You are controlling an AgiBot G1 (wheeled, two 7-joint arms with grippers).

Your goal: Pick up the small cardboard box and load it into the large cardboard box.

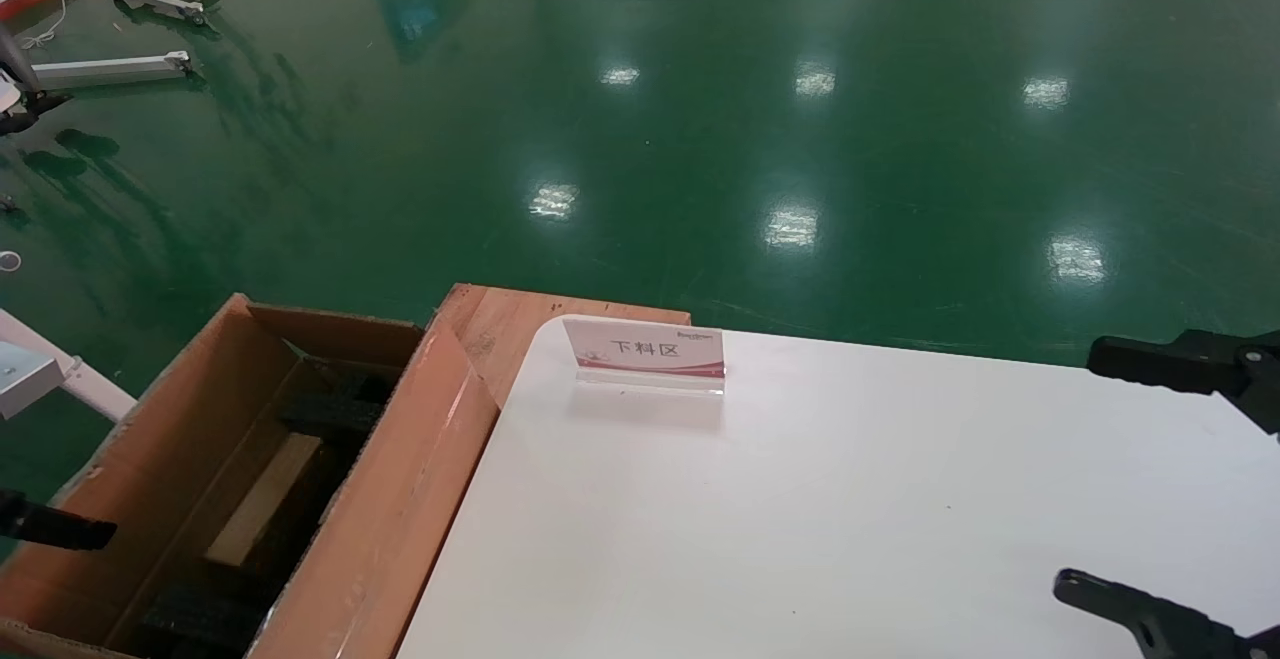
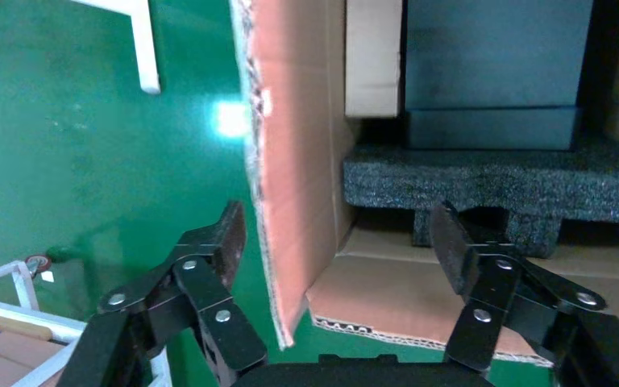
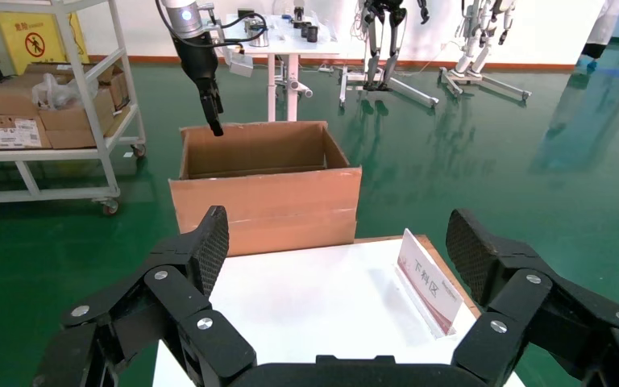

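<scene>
While the fingers [image 2: 218, 242] of the left gripper [image 2: 338, 242] are spread wide with nothing between them, they are seen to straddle the side wall of the large cardboard box [image 1: 395, 499], one finger outside over the green floor [image 1: 700, 119], the other over the interior. Black foam blocks [image 2: 500, 181] are shown inside the carton, along with a dark box and a pale board whose identity cannot be settled. The right gripper [image 3: 338, 250] is likewise held open and empty, at the right edge of the white tabletop [image 1: 850, 499], facing the large carton across it. A small sign stand [image 1: 645, 351] is the only object shown on the tabletop.

The small cardboard box is not found on the tabletop or in either gripper; it already lies in the large carton. It is judged that either loading is finished or a fresh pick has not begun. A next move would call for the open left gripper to be lifted away from the large carton, with the small box left inside.
</scene>
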